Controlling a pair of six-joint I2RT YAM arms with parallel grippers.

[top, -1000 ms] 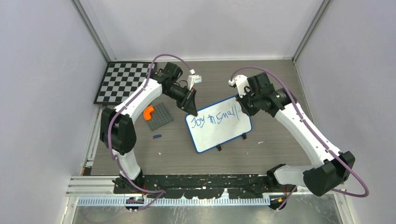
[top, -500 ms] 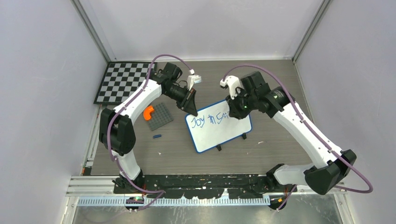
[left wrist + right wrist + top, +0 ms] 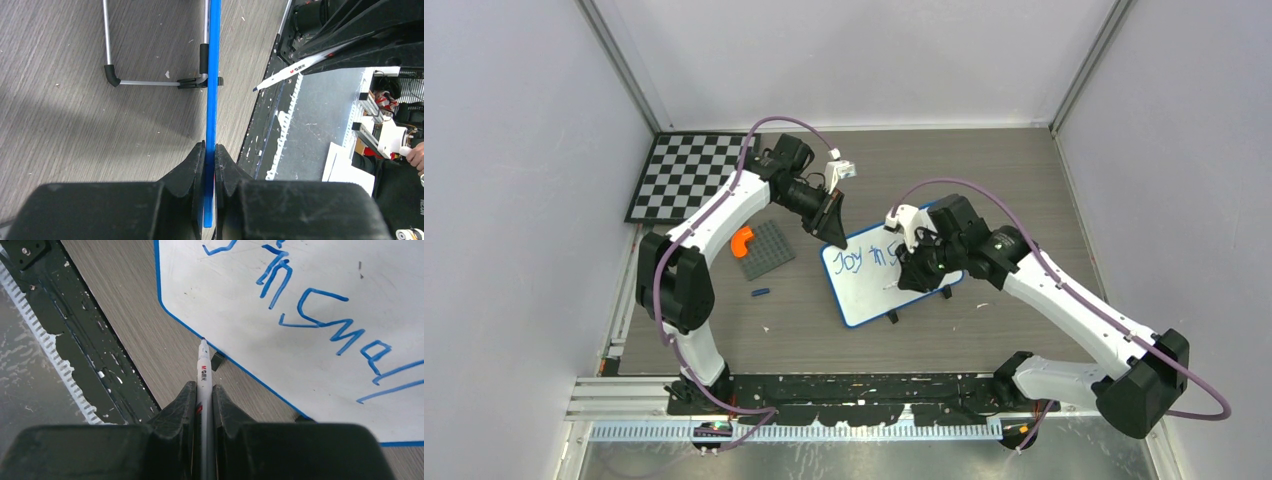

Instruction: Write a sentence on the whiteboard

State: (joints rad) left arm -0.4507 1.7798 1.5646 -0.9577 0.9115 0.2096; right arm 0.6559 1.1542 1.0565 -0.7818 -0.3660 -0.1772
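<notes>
The whiteboard (image 3: 869,295), white with a blue frame, stands tilted on the table. My left gripper (image 3: 833,240) is shut on its far left corner. In the left wrist view the blue frame edge (image 3: 214,75) runs between the pads of that gripper (image 3: 210,150). My right gripper (image 3: 911,272) hangs over the board's middle, shut on a white marker (image 3: 202,367). The marker tip points at the board's near edge by a black foot (image 3: 217,361). The sentence (image 3: 320,325) reads "Joy in Small" in blue on the whiteboard (image 3: 240,295). From above, the right arm hides its end.
A black-and-white checkerboard (image 3: 686,175) lies at the far left. A grey studded plate (image 3: 766,248) with an orange piece (image 3: 741,240) sits left of the board. A small blue item (image 3: 760,293) lies nearer. A black rail (image 3: 854,385) runs along the near edge.
My right arm has swung left and toward the near edge with the marker, from beside the board's far right corner to over its middle. The left gripper and the board have stayed put.
</notes>
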